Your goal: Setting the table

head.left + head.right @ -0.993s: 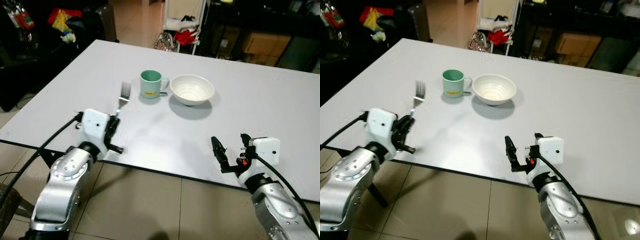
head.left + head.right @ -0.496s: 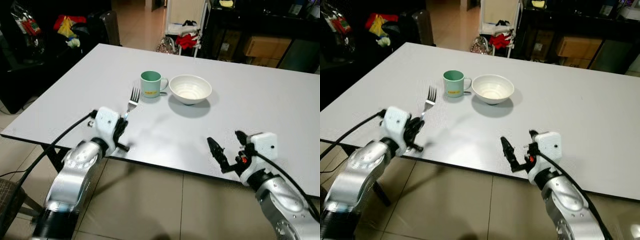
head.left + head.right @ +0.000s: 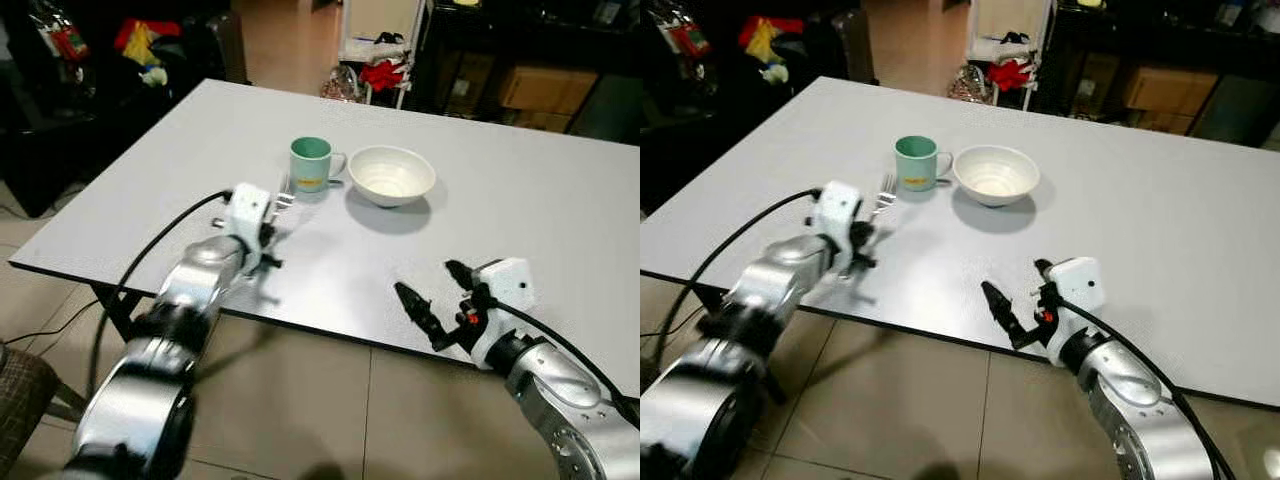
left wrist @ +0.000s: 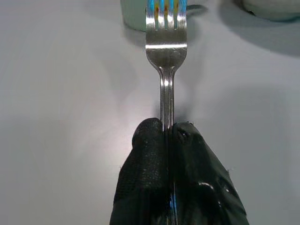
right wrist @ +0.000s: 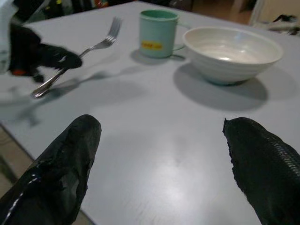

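Fork (image 4: 166, 61) is pinched by its handle between the two black fingers (image 4: 149, 164) of the left gripper (image 3: 268, 232), which are closed tight on it. Its tines point toward the mug (image 3: 311, 164) and end just short of it, at the mug's left side as the robot sees it. From the right wrist view the fork slants above the table (image 3: 180, 170), tines raised and handle end low, with its shadow on the surface below; whether the handle end touches the table cannot be told.

The mug is green with a yellow mark on its side, and stands upright. Just to the right of the mug sits a white bowl (image 3: 391, 176), upright, close beside the mug's handle; whether they touch cannot be told.

Well to the right of the mug and nearer the robot, the right gripper (image 3: 1016, 309) hangs over the table's near edge. Its fingers (image 5: 56, 173) are spread wide apart and hold nothing. They point toward the mug and bowl.

Beyond the table, on the far side from the mug, are dark shelves, cardboard boxes and some red and yellow clutter on a tiled floor (image 3: 290, 400).
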`<state>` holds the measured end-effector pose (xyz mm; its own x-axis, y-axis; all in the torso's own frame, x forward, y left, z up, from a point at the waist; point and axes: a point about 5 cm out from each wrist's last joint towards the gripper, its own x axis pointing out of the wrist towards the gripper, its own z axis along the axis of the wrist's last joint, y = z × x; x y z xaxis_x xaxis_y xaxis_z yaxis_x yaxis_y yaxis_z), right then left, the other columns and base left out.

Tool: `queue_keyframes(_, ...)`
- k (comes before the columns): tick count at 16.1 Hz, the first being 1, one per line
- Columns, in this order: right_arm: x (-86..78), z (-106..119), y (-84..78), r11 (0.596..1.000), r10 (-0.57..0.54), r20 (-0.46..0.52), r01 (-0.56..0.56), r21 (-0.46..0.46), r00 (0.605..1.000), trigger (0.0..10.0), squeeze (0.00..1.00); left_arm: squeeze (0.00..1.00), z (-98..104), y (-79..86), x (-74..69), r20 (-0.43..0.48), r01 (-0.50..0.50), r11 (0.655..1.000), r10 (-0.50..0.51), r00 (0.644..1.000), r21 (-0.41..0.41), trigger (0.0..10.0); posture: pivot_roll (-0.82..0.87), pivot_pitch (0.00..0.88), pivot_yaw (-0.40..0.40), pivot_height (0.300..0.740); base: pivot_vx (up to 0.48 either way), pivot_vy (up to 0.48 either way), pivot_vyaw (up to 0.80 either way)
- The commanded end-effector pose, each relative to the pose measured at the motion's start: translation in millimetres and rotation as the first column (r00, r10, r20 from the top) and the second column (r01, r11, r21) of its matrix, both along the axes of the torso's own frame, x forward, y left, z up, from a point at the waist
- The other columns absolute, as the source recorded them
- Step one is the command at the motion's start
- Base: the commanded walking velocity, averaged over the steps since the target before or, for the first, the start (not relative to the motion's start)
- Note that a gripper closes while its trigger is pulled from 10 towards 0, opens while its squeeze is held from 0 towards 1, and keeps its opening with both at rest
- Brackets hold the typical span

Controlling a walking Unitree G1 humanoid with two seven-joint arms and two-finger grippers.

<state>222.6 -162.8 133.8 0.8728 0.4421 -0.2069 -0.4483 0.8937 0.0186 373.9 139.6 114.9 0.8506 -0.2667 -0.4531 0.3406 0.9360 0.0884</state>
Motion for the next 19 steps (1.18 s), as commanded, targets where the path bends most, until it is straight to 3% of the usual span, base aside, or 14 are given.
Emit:
queue_keyframes(1, -2.2, 5, 2.9, 1.000, 0.027, 0.008, -0.027, 0.006, 1.000, 10.0, 0.00, 0.00, -2, -0.1, 1.3, -0.017, -0.020, 1.000, 0.020, 1.000, -0.015, 10.0, -0.18, 0.000, -0.014, 0.740, 0.000, 0.000, 0.00)
queue_keyframes(3, -8.1, 5, 4.3, 0.999, 0.050, -0.009, -0.050, -0.001, 0.999, 10.0, 0.00, 0.00, -1, -6.4, 7.0, -0.052, -0.036, 0.999, 0.036, 0.998, -0.009, 10.0, -0.19, 0.000, -0.008, 0.740, 0.000, 0.000, 0.00)
queue_keyframes(10, -16.8, 4, 10.5, 0.994, 0.112, -0.024, -0.112, -0.008, 0.993, 10.0, 0.00, 0.00, -8, 0.1, 8.6, -0.113, -0.050, 0.992, 0.063, 0.992, 0.113, 10.0, -0.20, 0.000, 0.002, 0.740, 0.000, 0.000, 0.00)
queue_keyframes(19, -17.9, 5, 12.5, 0.991, 0.135, -0.024, -0.135, -0.011, 0.991, 10.0, 0.00, 0.00, -9, 10.1, 8.9, -0.118, -0.074, 0.984, 0.094, 0.989, 0.159, 10.0, -0.21, 0.000, 0.002, 0.740, 0.000, 0.000, 0.00)
